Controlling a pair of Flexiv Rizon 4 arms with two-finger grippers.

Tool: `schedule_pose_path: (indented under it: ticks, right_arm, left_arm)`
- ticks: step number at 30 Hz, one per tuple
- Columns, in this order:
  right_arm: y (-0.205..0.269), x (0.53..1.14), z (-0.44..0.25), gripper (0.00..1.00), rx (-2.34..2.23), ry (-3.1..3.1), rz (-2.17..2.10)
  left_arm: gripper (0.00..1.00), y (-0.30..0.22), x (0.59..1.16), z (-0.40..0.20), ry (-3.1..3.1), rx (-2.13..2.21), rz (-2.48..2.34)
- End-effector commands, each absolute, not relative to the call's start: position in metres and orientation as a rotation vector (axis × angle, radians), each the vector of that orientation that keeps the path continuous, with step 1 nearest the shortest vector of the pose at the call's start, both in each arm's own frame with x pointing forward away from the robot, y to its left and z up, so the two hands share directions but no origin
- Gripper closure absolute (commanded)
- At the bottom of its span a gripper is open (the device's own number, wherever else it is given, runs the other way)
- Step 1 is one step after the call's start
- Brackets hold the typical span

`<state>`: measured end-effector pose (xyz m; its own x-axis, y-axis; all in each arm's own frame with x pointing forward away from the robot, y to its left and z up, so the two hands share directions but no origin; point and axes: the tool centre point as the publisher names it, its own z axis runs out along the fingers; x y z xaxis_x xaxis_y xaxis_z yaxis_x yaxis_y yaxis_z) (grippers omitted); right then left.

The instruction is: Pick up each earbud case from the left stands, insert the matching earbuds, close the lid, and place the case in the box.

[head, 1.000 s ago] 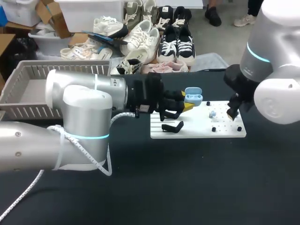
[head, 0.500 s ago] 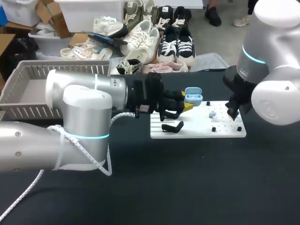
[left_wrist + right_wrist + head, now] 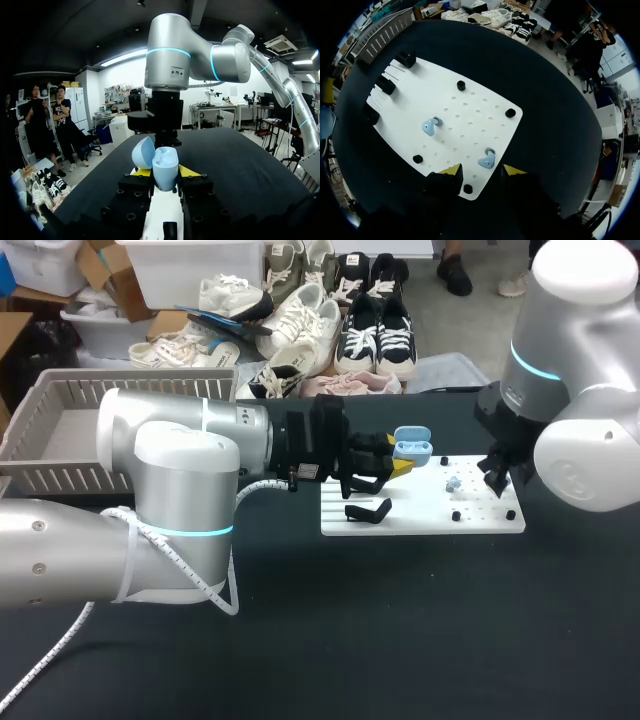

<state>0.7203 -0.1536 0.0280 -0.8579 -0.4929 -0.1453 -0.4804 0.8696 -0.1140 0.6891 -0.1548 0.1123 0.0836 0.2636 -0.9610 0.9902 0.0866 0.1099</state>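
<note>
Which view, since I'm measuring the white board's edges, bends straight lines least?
Head view: the white board keeps straight edges under even light. Right wrist view: fisheye bows its edges. Left wrist view: the table curves away; the left gripper and its earbud case cover most of the board.
</note>
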Motion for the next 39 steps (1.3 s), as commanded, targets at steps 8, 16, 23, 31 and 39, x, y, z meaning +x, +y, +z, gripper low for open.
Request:
schedule_pose_path:
  ticks: [8,16,23,31,39]
  right_arm:
    - [-0.1534,0.7251,0.0255,0.53,-0.726,2.873,-0.119]
    - [-0.1521,0.7283,0.0249,0.55,-0.709,2.878,-0.124]
    - [-0.1525,0.7291,0.0247,0.59,-0.670,2.887,-0.127]
    - [-0.1508,0.7289,0.0240,0.62,-0.623,2.900,-0.120]
    - [-0.1490,0.7272,0.0221,0.67,-0.574,2.913,-0.116]
  left_arm:
    - [1.00,-0.1542,0.6881,0.1120,1.368,1.363,-0.925]
    - [1.00,-0.1542,0.6881,0.1120,1.368,1.363,-0.925]
    - [1.00,-0.1542,0.6881,0.1120,1.368,1.363,-0.925]
    - [1.00,-0.1542,0.6881,0.1120,1.368,1.363,-0.925]
    - [1.00,-0.1542,0.6881,0.1120,1.368,1.363,-0.925]
